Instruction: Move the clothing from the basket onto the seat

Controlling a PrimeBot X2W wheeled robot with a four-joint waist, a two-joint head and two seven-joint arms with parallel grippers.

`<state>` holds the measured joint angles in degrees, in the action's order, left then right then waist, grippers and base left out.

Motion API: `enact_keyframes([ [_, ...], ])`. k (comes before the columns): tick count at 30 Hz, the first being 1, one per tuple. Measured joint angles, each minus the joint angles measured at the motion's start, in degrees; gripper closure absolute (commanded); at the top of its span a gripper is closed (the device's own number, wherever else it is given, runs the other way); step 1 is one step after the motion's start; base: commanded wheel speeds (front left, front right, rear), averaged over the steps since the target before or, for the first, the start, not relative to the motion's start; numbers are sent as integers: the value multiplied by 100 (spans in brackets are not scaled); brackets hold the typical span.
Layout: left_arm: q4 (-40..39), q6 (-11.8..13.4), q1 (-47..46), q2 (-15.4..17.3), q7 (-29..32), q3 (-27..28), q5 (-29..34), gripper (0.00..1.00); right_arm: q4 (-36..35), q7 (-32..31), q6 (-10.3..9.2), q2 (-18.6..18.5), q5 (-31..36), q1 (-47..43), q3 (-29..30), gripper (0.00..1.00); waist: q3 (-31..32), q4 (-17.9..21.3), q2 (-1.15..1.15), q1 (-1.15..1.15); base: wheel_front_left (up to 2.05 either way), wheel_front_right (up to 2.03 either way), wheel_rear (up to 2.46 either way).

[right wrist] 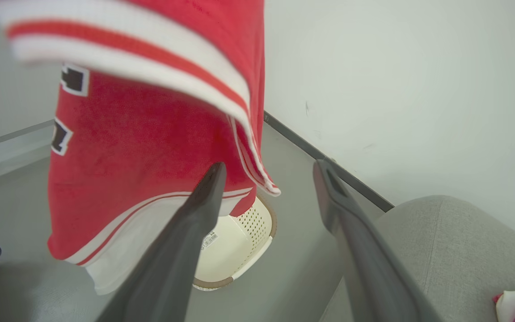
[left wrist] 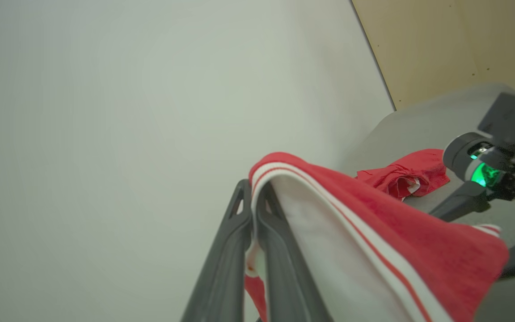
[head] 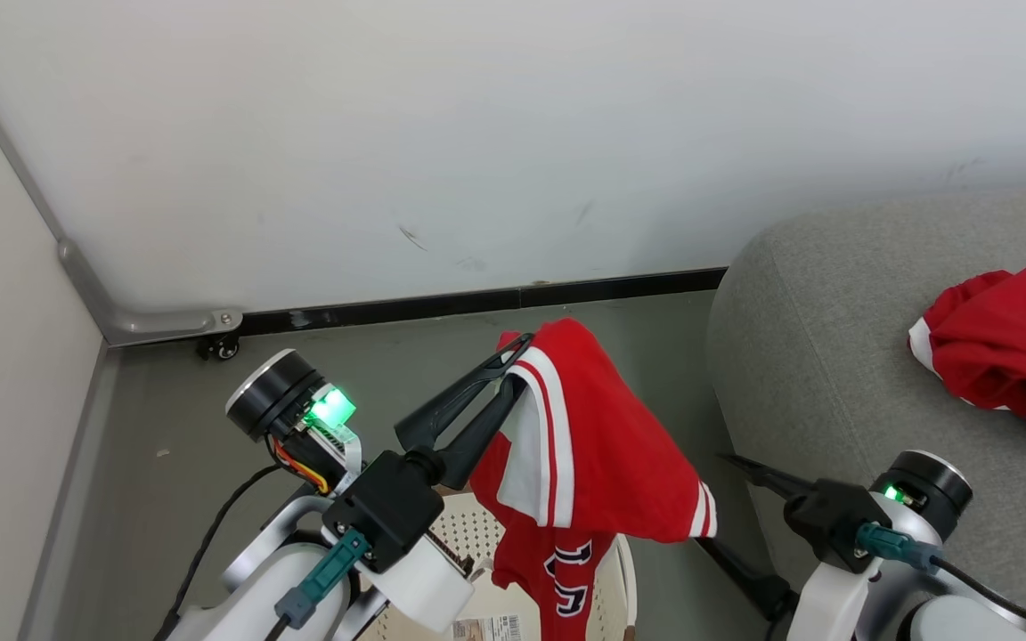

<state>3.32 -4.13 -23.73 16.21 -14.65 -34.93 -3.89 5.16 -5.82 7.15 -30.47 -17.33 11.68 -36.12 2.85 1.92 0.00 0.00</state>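
While the left gripper (head: pixel 513 361) is pressed tight on a fold of the red jersey (head: pixel 611 445), the hold is only a thin pinch on the striped trim near the fingertips. That is my first worry, since a jerk in the swing could slide the cloth out. Most of the jersey hangs straight down over the basket (head: pixel 468 534). I can't tell whether its hem is clear of the rim, so a sideways move might catch there and tip or drag the basket.

The right gripper (head: pixel 720 499) sits just beside the hanging cloth, fingers spread wide and holding nothing. In its wrist view one finger overlaps the jersey, so the drape could snag on it as I cross toward the seat (head: pixel 834 356). Farther off, another red garment (head: pixel 1003 356) lies on the seat cushion. If I release too early, the jersey lands on the floor between basket and seat. If I carry it too low, it drags over the seat's rounded edge.
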Motion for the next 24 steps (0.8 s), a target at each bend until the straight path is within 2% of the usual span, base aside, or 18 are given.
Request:
enact_keyframes([
  [19, -320, -200, -7, -1, 0, -393, -1, 100, 52, -73, 0, -127, -353, 965, -1322, 0, -122, -258, 0, 0, 0, 0, 0],
  [20, -324, -200, -8, -4, 0, -410, -2, 100, 62, -73, 0, -118, -354, 1010, -1383, 10, -130, -268, 0, 0, 0, 0, 0],
  [21, -327, -201, -8, -3, 0, -421, -7, 100, 75, -66, 0, -103, -360, 1058, -1446, 25, -139, -277, 0, 0, 0, 0, 0],
  [22, -327, -201, -8, -4, 0, -425, -25, 100, 77, -60, 0, -83, -376, 1104, -1500, 56, -147, -285, 0, 0, 0, 0, 0],
  [24, -324, -201, -8, 2, 1, -428, -108, 100, 89, -48, 0, -60, -428, 1188, -1640, 73, -163, -296, 0, 0, 0, 0, 0],
])
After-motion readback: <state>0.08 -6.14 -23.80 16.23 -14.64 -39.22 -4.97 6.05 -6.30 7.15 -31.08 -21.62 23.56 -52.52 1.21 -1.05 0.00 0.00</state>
